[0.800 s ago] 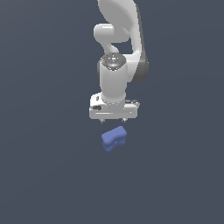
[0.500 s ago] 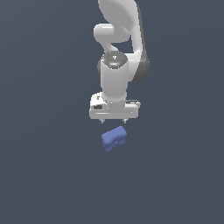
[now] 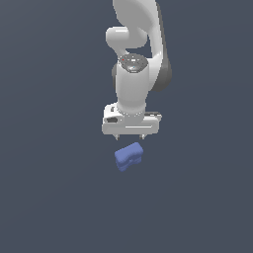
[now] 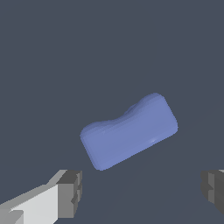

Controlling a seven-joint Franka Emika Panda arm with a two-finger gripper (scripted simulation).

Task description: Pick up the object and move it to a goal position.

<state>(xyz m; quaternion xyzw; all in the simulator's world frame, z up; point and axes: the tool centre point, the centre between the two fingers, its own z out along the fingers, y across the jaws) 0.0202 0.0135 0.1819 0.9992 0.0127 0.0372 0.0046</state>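
Observation:
The object (image 3: 129, 156) is a small periwinkle-blue lumpy block with a pinched middle, lying on the dark grey floor. In the exterior view my white gripper (image 3: 130, 137) hangs just above and behind it, fingers pointing down and spread wide. In the wrist view the block (image 4: 129, 131) lies tilted, apart from both fingertips (image 4: 70, 193). The gripper (image 4: 142, 190) is open and holds nothing.
The floor (image 3: 54, 188) is a plain dark grey surface all around the block. The white arm (image 3: 136, 59) rises behind the gripper toward the top of the exterior view.

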